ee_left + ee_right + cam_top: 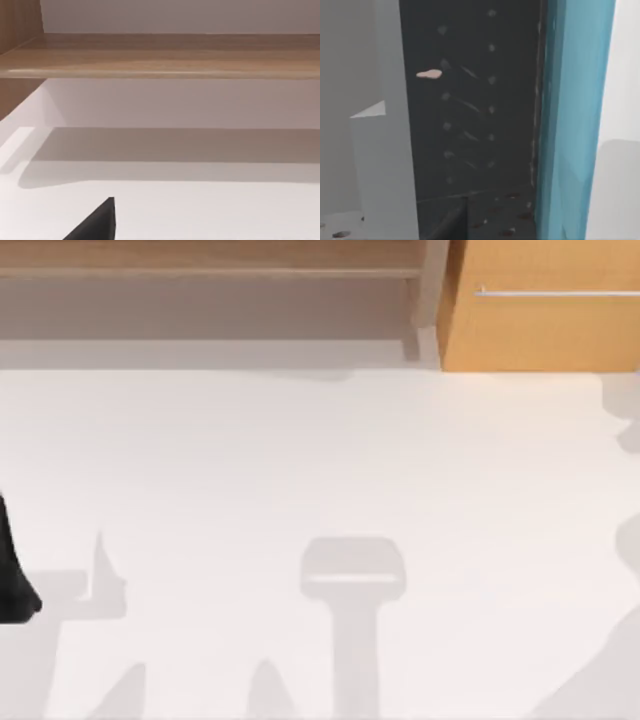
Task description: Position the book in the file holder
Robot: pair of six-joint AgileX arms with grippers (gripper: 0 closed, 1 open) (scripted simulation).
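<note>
The right wrist view is very close up. A tall pale blue strip [575, 120] runs through it, which looks like the book's edge. Right beside the strip stands a dark panel with rows of small dots [475, 100], apparently a wall of the file holder. A grey upright panel [380, 160] stands on the dark panel's other side. I cannot tell whether the book touches the holder. A black part of my left arm [12, 575] sits at the table's left edge. One black tip of the left gripper [97, 225] hangs over bare white table.
A wooden shelf [210, 260] runs along the back of the table, with a wooden cabinet [540, 320] at the back right. The white table [320, 460] carries grey shadows of the arms near its front edge.
</note>
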